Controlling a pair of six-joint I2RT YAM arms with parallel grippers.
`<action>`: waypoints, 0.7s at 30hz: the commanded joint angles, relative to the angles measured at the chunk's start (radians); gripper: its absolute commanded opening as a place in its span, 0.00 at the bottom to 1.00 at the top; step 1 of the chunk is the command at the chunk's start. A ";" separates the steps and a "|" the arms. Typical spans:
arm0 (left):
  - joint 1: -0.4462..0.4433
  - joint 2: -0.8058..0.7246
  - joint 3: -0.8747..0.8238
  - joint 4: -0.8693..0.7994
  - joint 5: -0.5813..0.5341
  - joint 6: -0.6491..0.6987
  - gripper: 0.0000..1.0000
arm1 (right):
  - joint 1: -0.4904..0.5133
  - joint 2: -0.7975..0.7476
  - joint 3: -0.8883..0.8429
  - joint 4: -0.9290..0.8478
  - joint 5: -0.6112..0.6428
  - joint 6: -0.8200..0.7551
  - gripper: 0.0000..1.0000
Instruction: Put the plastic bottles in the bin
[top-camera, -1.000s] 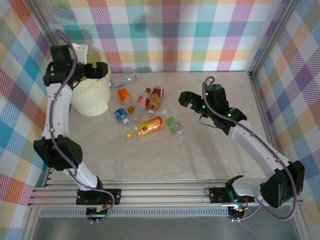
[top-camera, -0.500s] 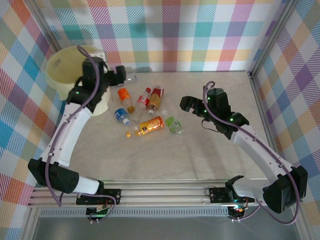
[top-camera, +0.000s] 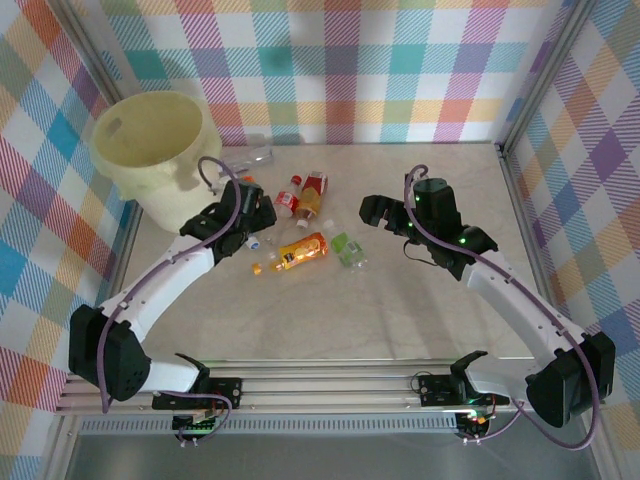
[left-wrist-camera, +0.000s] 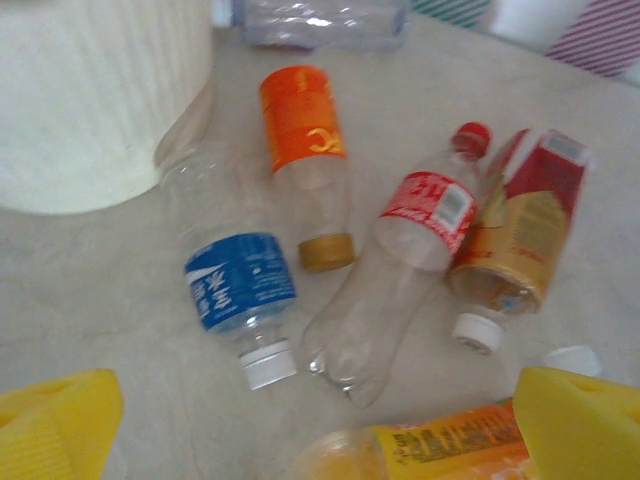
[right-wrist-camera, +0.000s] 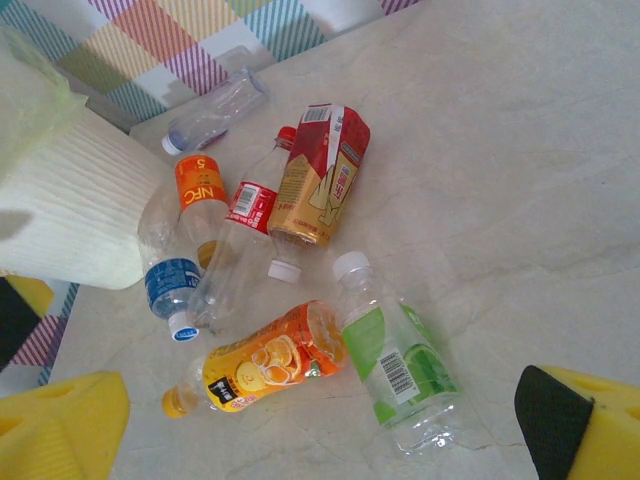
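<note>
The left gripper (top-camera: 252, 203) hangs over the near-left edge of the bottle cluster with its jaws spread wide and nothing between them. The right gripper (top-camera: 372, 211) is also wide apart and empty, standing just to the right of the cluster.

7 bottles lie flat on the table (top-camera: 400, 310). From the left gripper:
- The blue-label bottle (left-wrist-camera: 240, 285) lies straight ahead, nearer the left finger, with its white cap pointing back at the wrist.
- The red-label bottle (left-wrist-camera: 425, 215) lies ahead and to the right, touching a crushed red-and-gold bottle (left-wrist-camera: 520, 230).
- The orange-label bottle (left-wrist-camera: 305, 130) lies further ahead.
- A clear bottle (left-wrist-camera: 320, 15) lies beyond that, by the wall.
- The orange juice bottle (left-wrist-camera: 450, 450) lies right under the right finger. The blur makes it hard to say whether they touch.

The green-label bottle (right-wrist-camera: 400, 370) lies just ahead of the right gripper, nearer its right finger. The bin (top-camera: 160, 190) stands ahead and left of the left gripper, close beside the blue-label bottle.

These bottles look empty, so they are probably light, thin-walled and slick. They would likely roll, skid or buckle under a hard squeeze. The best hold is probably across the labelled body, with the jaws crosswise to the long axis, or near the stiffer shoulder below the cap.
</note>
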 joint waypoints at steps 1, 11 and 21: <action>0.007 0.022 -0.046 0.055 -0.087 -0.134 1.00 | 0.001 0.001 0.011 0.027 -0.022 -0.012 1.00; 0.084 0.148 -0.090 0.102 -0.071 -0.225 1.00 | 0.002 -0.009 0.014 -0.004 -0.020 -0.010 1.00; 0.168 0.292 -0.138 0.353 0.031 -0.142 0.97 | 0.002 -0.013 0.018 -0.015 -0.027 -0.017 1.00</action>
